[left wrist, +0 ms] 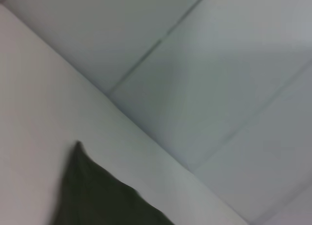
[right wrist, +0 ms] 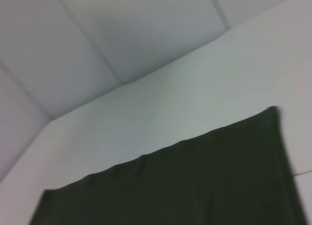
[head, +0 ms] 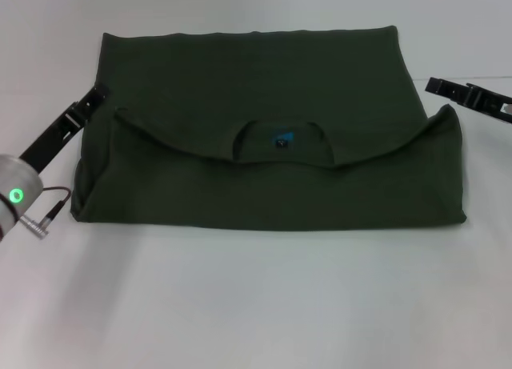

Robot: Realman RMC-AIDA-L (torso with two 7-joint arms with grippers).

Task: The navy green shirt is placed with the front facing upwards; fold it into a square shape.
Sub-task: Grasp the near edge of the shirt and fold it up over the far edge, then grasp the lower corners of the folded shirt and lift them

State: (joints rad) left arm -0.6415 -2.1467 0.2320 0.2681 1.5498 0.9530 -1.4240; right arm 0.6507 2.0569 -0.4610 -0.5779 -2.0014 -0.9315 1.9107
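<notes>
Navy green shirt (head: 264, 113): dark olive green all over, plain, no pattern on visible fabric. Neck label (head: 282, 140): blue with small dark print. Table (head: 256, 305): plain white, pale grey-green tint. Left gripper (head: 99, 95): black. Left arm's wrist: silver-grey, glowing green ring light (head: 15, 196). Right gripper (head: 434, 86): black, small white marks. Background (left wrist: 219, 64): pale grey tiles, darker seams.
</notes>
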